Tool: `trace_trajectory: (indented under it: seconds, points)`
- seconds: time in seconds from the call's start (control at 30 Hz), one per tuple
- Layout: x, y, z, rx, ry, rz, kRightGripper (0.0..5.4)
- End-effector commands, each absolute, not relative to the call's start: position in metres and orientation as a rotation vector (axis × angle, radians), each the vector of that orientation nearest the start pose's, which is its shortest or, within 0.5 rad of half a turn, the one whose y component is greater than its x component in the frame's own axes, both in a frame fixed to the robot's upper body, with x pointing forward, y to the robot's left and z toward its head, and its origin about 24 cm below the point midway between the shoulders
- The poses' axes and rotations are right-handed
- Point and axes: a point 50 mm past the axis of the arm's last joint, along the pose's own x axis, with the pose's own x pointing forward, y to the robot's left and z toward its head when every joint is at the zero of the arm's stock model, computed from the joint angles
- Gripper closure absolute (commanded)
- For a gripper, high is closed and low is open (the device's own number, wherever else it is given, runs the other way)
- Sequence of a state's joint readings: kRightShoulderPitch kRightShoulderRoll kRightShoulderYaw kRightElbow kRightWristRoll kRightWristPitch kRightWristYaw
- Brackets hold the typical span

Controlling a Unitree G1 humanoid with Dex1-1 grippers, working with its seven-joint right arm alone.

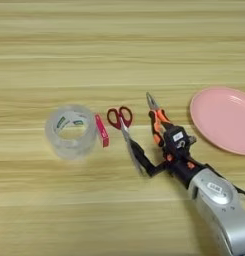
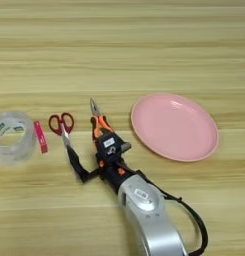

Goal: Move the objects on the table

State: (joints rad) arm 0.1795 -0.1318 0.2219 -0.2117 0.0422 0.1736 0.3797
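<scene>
On the table (image 1: pixel 119 55) a clear tape roll (image 1: pixel 70 131) lies at the left, with a small pink-red bar (image 1: pixel 101 131) beside it. The red-handled scissors (image 1: pixel 119 117) point their blades toward me. Orange-and-black pliers (image 1: pixel 155 116) lie right of them, tip pointing away. A pink plate (image 1: pixel 224 120) sits at the right. My right gripper (image 1: pixel 146 146) is open above the pliers' handles. One black finger (image 1: pixel 142 159) reaches left over the scissors' blades, while the other is over the pliers' handles, partly hidden by the gripper body. It holds nothing.
My silver forearm (image 2: pixel 144 210) comes in from the bottom edge, with a black cable (image 2: pixel 194 220) looping on its right side. Bare wood stretches across the far half of the table and along the near left.
</scene>
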Motion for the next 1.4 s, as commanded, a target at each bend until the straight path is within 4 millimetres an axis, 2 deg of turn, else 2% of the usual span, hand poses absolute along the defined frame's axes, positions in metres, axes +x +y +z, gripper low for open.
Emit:
trace_trajectory:
  seconds: [0.03, 0.2, 0.47, 0.83, 1.4]
  points:
    - [0.207, -0.090, 0.045, -0.023, 0.066, 0.633, 0.04]
    - [0.203, -0.083, 0.044, -0.009, 0.064, 0.673, 0.04]
    - [0.209, -0.070, 0.047, -0.009, 0.034, 0.715, 0.04]
    - [0.229, -0.062, 0.043, -0.012, 0.017, 0.710, 0.04]
    - [0.245, -0.051, 0.035, 0.006, 0.036, 0.717, 0.04]
